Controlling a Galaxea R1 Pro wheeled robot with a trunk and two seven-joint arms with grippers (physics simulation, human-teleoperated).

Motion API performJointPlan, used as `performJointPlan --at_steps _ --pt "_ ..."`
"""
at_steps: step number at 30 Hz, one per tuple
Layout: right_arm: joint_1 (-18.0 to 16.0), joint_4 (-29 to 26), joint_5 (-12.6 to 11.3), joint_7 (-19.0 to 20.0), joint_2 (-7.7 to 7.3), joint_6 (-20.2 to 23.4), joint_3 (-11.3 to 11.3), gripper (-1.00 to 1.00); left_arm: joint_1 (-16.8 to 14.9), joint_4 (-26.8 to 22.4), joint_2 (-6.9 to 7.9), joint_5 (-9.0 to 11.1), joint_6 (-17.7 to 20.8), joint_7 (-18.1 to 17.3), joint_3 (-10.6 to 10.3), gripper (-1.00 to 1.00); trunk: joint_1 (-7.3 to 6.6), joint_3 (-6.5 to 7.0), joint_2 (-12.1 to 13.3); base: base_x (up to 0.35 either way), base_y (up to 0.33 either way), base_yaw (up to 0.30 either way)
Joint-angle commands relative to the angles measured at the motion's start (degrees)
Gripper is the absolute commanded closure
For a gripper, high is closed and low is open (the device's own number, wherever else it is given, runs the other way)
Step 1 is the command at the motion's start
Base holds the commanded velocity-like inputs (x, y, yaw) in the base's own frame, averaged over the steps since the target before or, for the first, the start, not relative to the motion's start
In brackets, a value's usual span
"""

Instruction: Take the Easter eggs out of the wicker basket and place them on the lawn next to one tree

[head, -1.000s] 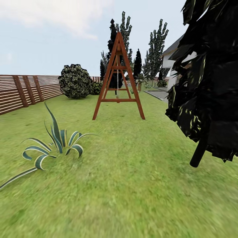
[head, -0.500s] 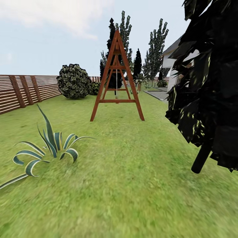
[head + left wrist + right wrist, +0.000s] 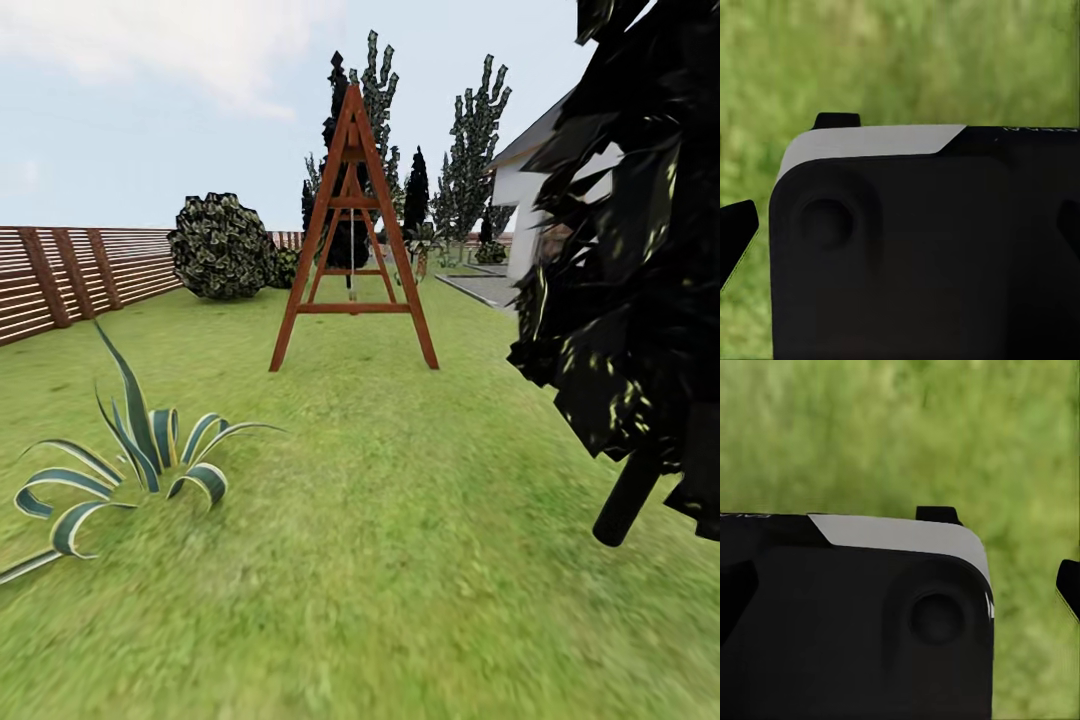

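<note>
Left gripper (image 3: 832,120) and right gripper (image 3: 937,514) hang over blurred lawn (image 3: 400,560); their finger tips show wide apart at the edges of the wrist views, so both are open.

A wooden A-frame swing (image 3: 352,240) stands mid-lawn. Nearer than it, to its left, sits a striped agave (image 3: 130,450); nearer to its right, a dark-leaved tree (image 3: 640,300); the slat fence (image 3: 80,275) runs far left of it.
</note>
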Motion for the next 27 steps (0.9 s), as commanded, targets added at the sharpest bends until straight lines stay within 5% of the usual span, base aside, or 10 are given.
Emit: performJointPlan --at_steps 1,27 --pt "0.0 0.1 0.0 0.0 0.0 -0.2 0.0 -1.0 0.0 -0.1 -0.01 0.1 0.0 0.0 0.1 -1.0 0.03 -0.05 0.0 0.326 0.0 0.0" --pt "0.0 0.0 0.0 0.0 -0.03 -0.2 0.1 -1.0 0.1 1.4 -0.02 -0.3 0.1 -0.4 -0.6 -1.0 0.03 -0.05 0.0 0.326 -0.059 0.0"
